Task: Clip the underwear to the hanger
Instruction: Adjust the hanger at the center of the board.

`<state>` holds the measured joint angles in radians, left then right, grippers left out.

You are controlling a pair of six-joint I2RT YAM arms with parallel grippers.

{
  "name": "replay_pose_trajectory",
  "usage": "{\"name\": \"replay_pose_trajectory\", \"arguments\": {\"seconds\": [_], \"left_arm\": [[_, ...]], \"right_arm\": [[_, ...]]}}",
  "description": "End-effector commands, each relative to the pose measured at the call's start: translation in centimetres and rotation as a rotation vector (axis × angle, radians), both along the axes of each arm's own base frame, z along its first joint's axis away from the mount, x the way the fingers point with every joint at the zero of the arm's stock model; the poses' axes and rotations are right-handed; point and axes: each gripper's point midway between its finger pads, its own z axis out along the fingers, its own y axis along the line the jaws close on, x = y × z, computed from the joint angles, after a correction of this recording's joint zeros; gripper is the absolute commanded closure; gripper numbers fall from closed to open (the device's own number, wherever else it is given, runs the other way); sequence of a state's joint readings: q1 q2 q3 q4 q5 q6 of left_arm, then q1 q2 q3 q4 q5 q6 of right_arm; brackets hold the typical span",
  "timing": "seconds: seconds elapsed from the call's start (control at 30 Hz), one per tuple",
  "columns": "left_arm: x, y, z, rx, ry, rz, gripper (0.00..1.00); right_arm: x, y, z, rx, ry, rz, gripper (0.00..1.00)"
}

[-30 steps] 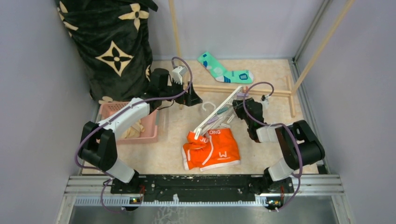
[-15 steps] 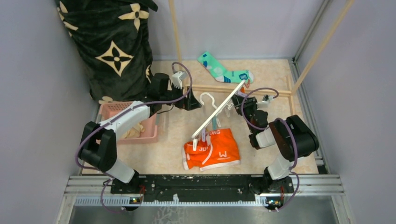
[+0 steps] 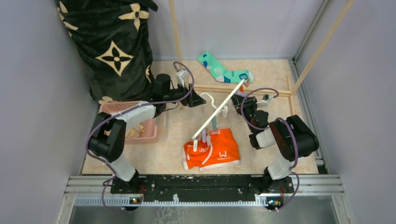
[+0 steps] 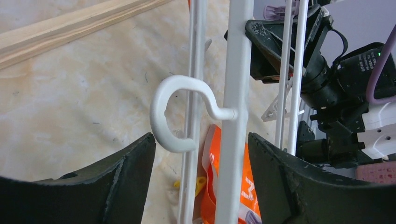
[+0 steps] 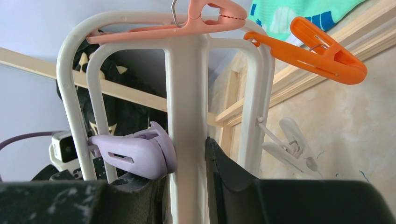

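Note:
The white hanger [image 3: 219, 111] is held tilted above the table, its low end over the orange underwear [image 3: 215, 150], which lies flat on the table. My right gripper [image 3: 240, 103] is shut on the hanger's middle bar [image 5: 188, 116]. Pink [image 5: 196, 16], orange [image 5: 317, 53], lilac [image 5: 133, 151] and white [image 5: 289, 145] clothespins dangle from the frame. My left gripper [image 3: 198, 99] is open. The hanger's hook [image 4: 170, 114] and middle bar [image 4: 233, 116] stand between its fingers [image 4: 116, 179] without touching them. The underwear [image 4: 209, 186] shows below, between the rails.
A pink basket [image 3: 150, 125] holding cream cloth sits at the left, under my left arm. A teal sock [image 3: 224, 72] lies at the back, behind the wooden rack's base rail [image 3: 261, 91]. A black flowered blanket [image 3: 112, 46] stands in the back left corner. Walls close both sides.
The right arm lifted and tilted the hanger off the underwear a second ago. My left gripper has moved right and now straddles the hook, its jaws slightly narrower.

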<state>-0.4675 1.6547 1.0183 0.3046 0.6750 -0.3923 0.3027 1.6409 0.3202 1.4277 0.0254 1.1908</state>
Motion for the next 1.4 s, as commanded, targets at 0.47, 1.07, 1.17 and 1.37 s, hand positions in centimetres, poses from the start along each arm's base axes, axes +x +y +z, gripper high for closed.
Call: {"name": "replay_pose_trajectory", "arguments": {"seconds": [0.47,1.07,1.17,1.37], "left_arm": [[2.3,-1.8,2.4,-0.139,-0.047,-0.133,1.00],[8.3,-0.2,0.4,0.006,-0.012,-0.131,1.00],[9.4,0.2,0.0,0.081,-0.034,-0.134,1.00],[10.2,1.4,-1.6,0.230,-0.038,-0.151,1.00]], "right_arm": [[-1.1,-0.3,5.0,0.057,-0.158,0.014,0.93],[-3.0,-2.0,-5.3,-0.214,0.217,-0.031,0.49],[-4.0,-1.6,-5.5,-0.308,0.209,0.025,0.49],[-6.0,-2.7,-7.1,-0.559,0.347,0.086,0.47]]}}
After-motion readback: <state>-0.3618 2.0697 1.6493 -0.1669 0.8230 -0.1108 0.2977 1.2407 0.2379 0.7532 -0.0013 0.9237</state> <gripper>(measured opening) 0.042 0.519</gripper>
